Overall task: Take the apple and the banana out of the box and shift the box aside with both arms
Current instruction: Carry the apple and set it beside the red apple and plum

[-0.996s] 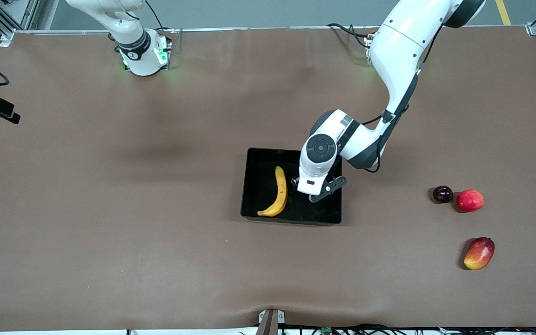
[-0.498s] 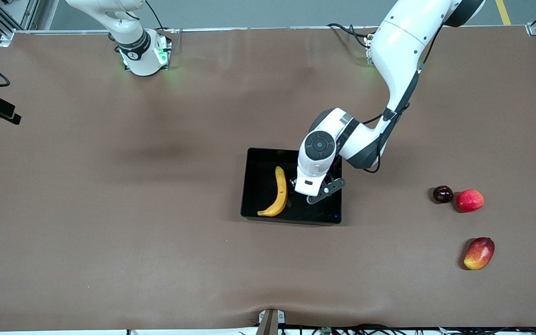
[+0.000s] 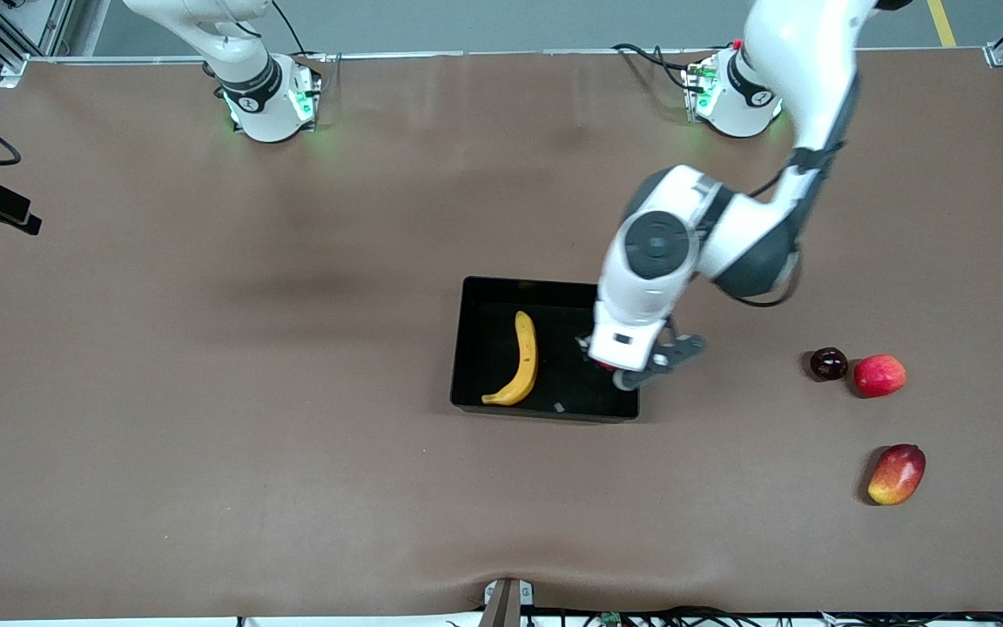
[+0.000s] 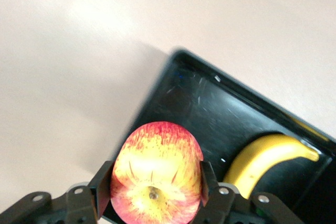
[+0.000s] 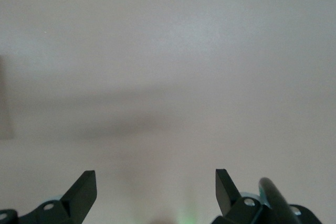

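apple [image 4: 156,174] sits clamped between the left gripper [image 3: 619,370] fingers, raised over the box [image 3: 484,300] edge toward the left arm's end. banana [image 3: 519,359] lies in the box beside that gripper, long axis running toward the bases (left arm nearer). a second ago the gripper was low inside the box. right gripper [image 5: 156,192] waits wide open, empty.

We see the left gripper [image 3: 613,373], its jaws clamped on the apple [image 4: 156,171], up over the box [image 3: 484,300] at the corner toward the left arm's end. Inside, only the banana [image 3: 519,359] occupies the floor. On the desk [image 3: 205,392] toward that end, a dark fruit [image 3: 828,363], a red fruit [image 3: 879,375] and a mango [image 3: 896,474] stand in the way.
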You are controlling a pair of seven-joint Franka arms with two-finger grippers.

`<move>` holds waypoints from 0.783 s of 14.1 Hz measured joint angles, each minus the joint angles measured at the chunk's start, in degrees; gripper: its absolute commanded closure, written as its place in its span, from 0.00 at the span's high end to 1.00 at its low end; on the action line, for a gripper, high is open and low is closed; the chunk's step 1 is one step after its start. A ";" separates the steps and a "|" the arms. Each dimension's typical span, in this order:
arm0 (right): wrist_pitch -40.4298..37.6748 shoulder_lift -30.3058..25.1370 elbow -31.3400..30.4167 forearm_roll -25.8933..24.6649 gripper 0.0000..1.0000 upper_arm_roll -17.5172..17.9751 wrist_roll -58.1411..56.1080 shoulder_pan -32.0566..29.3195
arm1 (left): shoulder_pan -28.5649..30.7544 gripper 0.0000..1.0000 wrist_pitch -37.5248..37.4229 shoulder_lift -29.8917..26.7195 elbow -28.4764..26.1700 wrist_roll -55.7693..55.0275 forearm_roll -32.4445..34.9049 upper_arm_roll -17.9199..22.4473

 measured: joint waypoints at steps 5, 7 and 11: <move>0.00 0.30 0.01 0.00 1.00 0.11 0.00 0.00 | 10.32 0.00 -2.16 0.65 -0.76 15.51 0.03 0.24; 0.00 0.33 0.03 0.00 1.00 0.13 0.00 0.00 | 14.01 0.00 -2.11 2.16 -1.02 19.61 0.33 0.33; 0.00 0.34 0.03 0.00 1.00 0.14 0.00 0.00 | 18.99 0.00 -0.36 6.75 -1.28 21.83 4.32 0.32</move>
